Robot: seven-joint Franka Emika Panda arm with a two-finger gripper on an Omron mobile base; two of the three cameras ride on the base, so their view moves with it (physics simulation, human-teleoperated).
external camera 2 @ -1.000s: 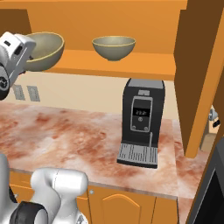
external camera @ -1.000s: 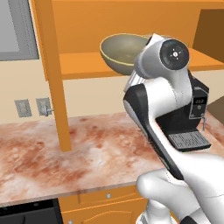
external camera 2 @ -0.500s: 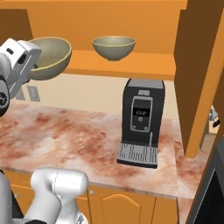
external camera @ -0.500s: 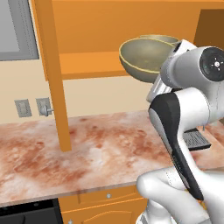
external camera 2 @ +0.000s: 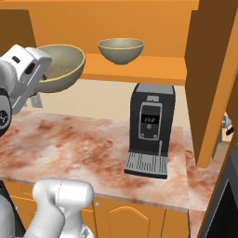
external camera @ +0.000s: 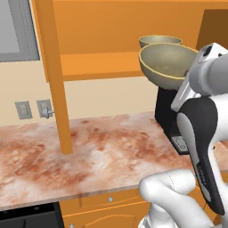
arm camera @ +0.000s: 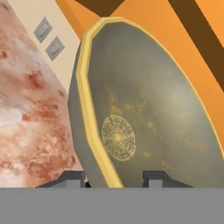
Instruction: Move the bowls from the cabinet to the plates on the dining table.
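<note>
You had a round, deep bowl, dull olive-bronze outside (external camera: 165,67) (external camera 2: 58,67) (arm camera: 144,113), gripped at its rim by the end effector (arm camera: 114,177), one finger tip on the outer wall and one inside, the jaws partly closed on that rim. The held bowl hung in the air, clear of the orange shelf's (external camera: 95,64) (external camera 2: 158,69) front edge and above the reddish-pink marbled table (external camera: 102,151) (external camera 2: 79,144). Its inside was grey-olive with yellow speckles, a pale yellow lip and a ring pattern at the centre. The second matching bowl (external camera: 160,41) (external camera 2: 121,50) sat upright on the shelf of the open orange wood cabinet. A black coffee machine (external camera 2: 149,130) stood at the table's back edge under the shelf. Two grey wall outlets (external camera: 33,109) (arm camera: 49,38) were on the cream wall.
</note>
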